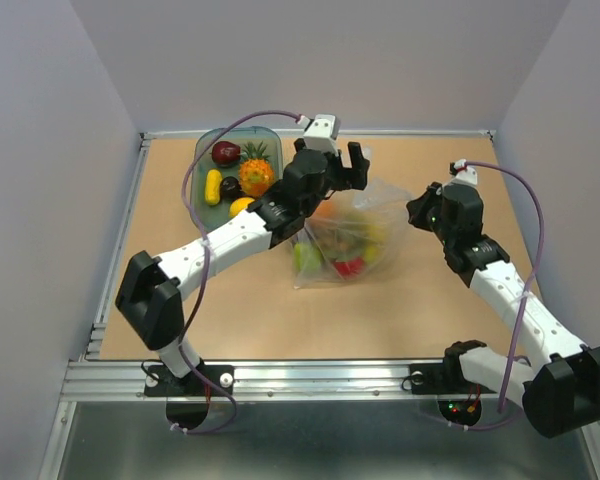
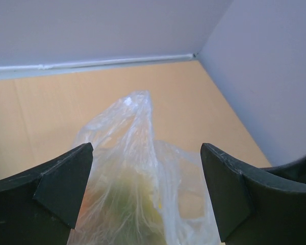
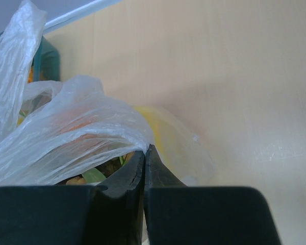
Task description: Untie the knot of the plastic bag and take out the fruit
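Closest to the lens, the right end effector (image 3: 144, 153) fills the bottom of its wrist view, its black jaws clenched on a fold of film at their tips; its body is cut off by the frame. The pale wooden worktop (image 1: 230, 310) carries everything. The white-and-black left arm (image 1: 230, 240) reaches across it and hides the far left side of the thin, crinkly, see-through plastic bag (image 1: 365, 225), which lies at mid-worktop, just right of the green-tinted rectangular tray (image 1: 204, 142). The right arm (image 1: 510, 290) comes in from the other side and meets the bag's right edge.

The left end effector (image 2: 147, 148) is released, jaws wide apart, hovering over the bag's bunched neck (image 2: 137, 109), which rises to a pale, crumpled peak. Whether that neck is tied cannot be made out.

Inside the bag, the small toy fruit (image 1: 348, 266) shows only as blurred red, green, yellow and orange patches through the film. An orange pineapple with a green crown (image 1: 257, 172) and other pieces sit in the tray.
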`<move>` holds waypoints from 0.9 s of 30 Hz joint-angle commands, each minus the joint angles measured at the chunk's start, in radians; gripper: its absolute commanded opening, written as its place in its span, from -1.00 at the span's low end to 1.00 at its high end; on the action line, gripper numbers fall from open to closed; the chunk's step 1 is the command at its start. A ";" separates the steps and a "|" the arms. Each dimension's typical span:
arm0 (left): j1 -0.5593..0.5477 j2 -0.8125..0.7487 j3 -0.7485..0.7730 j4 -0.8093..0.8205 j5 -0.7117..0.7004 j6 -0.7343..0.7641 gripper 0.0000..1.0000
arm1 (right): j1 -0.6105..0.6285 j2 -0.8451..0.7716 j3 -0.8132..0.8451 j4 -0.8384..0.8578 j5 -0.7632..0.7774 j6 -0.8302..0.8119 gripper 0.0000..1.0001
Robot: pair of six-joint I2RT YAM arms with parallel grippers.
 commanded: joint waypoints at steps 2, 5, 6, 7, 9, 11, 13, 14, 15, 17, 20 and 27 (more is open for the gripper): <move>-0.021 0.112 0.176 -0.134 -0.131 0.064 0.95 | 0.003 -0.044 -0.028 0.066 -0.032 -0.001 -0.99; -0.052 0.177 0.235 -0.166 -0.166 0.101 0.94 | 0.005 -0.052 -0.037 0.066 -0.029 -0.009 -0.99; -0.061 0.201 0.259 -0.180 -0.185 0.110 0.94 | 0.005 -0.055 -0.039 0.067 -0.028 -0.009 -0.99; -0.066 0.212 0.269 -0.186 -0.195 0.126 0.94 | 0.005 -0.056 -0.040 0.067 -0.029 -0.012 -0.99; -0.080 0.241 0.288 -0.203 -0.234 0.143 0.91 | 0.005 -0.053 -0.042 0.067 -0.032 -0.015 -0.99; -0.084 0.270 0.305 -0.226 -0.281 0.147 0.88 | 0.006 -0.050 -0.040 0.067 -0.037 -0.014 -0.99; -0.086 0.286 0.318 -0.244 -0.318 0.149 0.76 | 0.006 -0.050 -0.040 0.069 -0.037 -0.014 -0.99; -0.086 0.292 0.322 -0.254 -0.335 0.149 0.69 | 0.006 -0.052 -0.040 0.070 -0.032 -0.015 -0.99; -0.086 0.297 0.319 -0.255 -0.361 0.149 0.44 | 0.006 -0.052 -0.042 0.070 -0.028 -0.015 -0.99; -0.086 0.294 0.313 -0.252 -0.383 0.147 0.06 | 0.005 -0.052 -0.043 0.070 -0.008 -0.018 -0.99; -0.084 0.283 0.309 -0.237 -0.401 0.161 -0.52 | 0.006 -0.044 -0.048 0.072 0.015 -0.017 -0.99; -0.052 0.223 0.249 -0.189 -0.401 0.167 -1.00 | 0.005 -0.024 -0.056 0.072 0.161 0.009 -0.99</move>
